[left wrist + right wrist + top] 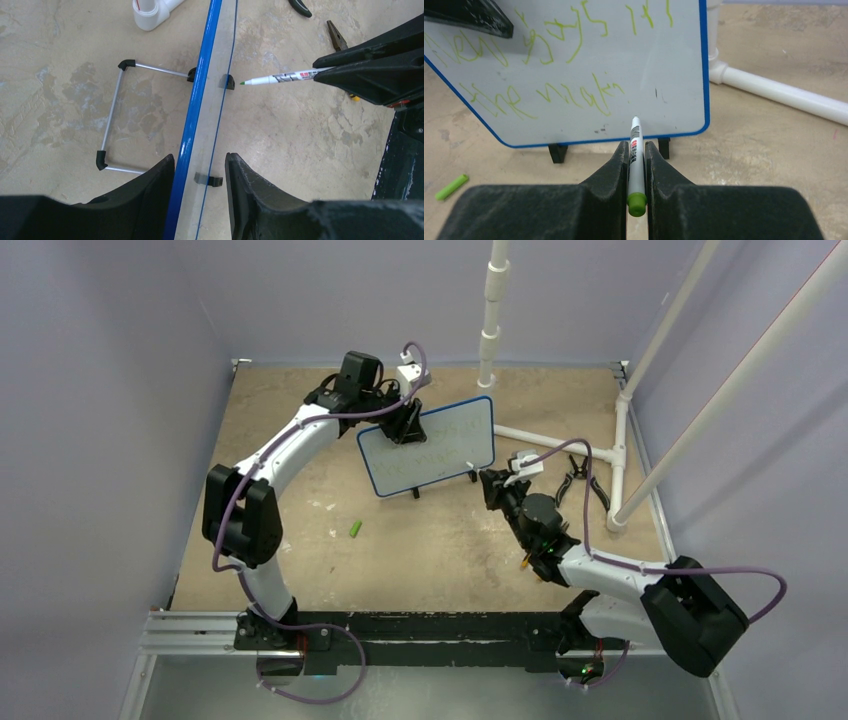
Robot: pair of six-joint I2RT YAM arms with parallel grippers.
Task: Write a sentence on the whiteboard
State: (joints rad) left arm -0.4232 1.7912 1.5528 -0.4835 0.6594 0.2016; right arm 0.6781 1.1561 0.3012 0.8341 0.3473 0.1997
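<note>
Worn tan table top (420, 560) with pale stains, closed in by lilac walls (100, 390) and edged at the near side by a metal rail (200, 632). Small green cap (355, 529) lying alone on the left-middle part of it, well apart from everything else. At the far right a frame of white pipe (493, 315): one post upright at the back, one piece flat on the table, two long ones slanting up to the right, and black-handled pliers (585, 480) lying just beside the flat piece.
</note>
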